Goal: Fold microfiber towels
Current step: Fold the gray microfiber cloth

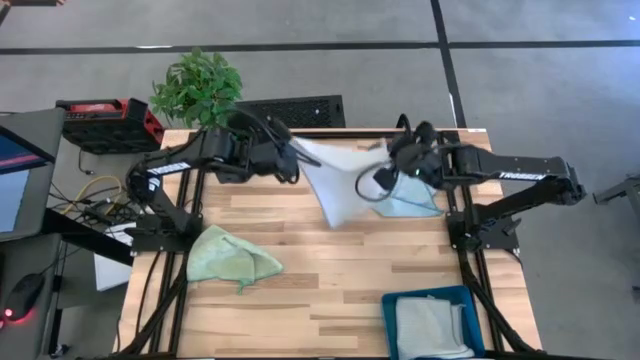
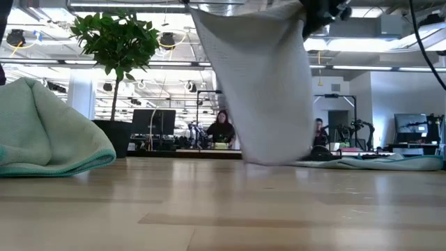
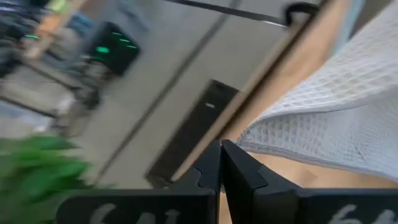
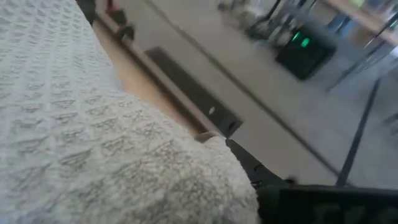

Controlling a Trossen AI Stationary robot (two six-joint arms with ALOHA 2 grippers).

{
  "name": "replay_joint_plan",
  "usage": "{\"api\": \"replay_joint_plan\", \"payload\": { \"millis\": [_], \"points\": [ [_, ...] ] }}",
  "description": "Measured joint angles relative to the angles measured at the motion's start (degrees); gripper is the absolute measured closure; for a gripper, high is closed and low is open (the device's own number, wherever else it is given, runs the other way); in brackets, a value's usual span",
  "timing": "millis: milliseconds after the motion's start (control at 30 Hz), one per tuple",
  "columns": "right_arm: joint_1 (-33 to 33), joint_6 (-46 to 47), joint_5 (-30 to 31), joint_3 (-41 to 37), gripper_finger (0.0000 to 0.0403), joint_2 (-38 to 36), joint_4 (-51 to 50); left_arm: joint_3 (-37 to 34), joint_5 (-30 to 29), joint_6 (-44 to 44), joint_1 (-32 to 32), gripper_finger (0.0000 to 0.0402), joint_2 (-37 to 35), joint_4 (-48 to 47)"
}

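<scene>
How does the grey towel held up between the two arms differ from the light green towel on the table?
The grey towel hangs in the air, stretched between the left hand and right hand, both shut on its top corners; the light green towel lies on the wooden table, touched by neither hand. The grey towel is spread out and tapers downward; the light green towel is crumpled in a heap. Both are soft cloths.

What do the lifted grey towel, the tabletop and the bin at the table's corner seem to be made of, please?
Grey towel: soft woven cloth, matte, with a waffle texture in the wrist views; it hangs limp. Tabletop: pale wood strips with visible grain, smooth finish. Teal bin: apparently rigid plastic, judging by its even colour and straight rim.
</scene>
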Motion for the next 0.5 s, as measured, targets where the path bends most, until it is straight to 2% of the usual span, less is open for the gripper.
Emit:
{"api": "replay_joint_plan", "payload": {
  "millis": [133, 233, 300, 500],
  "points": [
    [-3.54, -7.29, 0.18, 2.26, 0.0398, 0.0, 6.07, 1.78, -8.38, 2.8, 1.33, 0.0401, -0.13, 0.06],
    [-4.69, -7.68, 0.16, 3.38, 0.0398, 0.0, 7.17, 2.04, -12.21, 3.42, 1.11, 0.0401, -0.13, 0.02],
    [-4.32, -6.23, -0.11, 3.59, 0.0398, -0.02, 5.05, 2.04, -10.37, 4.85, 0.39, 0.0401, -0.13, -0.81],
    [-1.88, 4.54, -6.08, 3.55, 0.0398, 2.72, -10.97, -0.08, 3.55, 4.93, -1.97, 0.0401, 0.68, -4.09]
  ]
}}
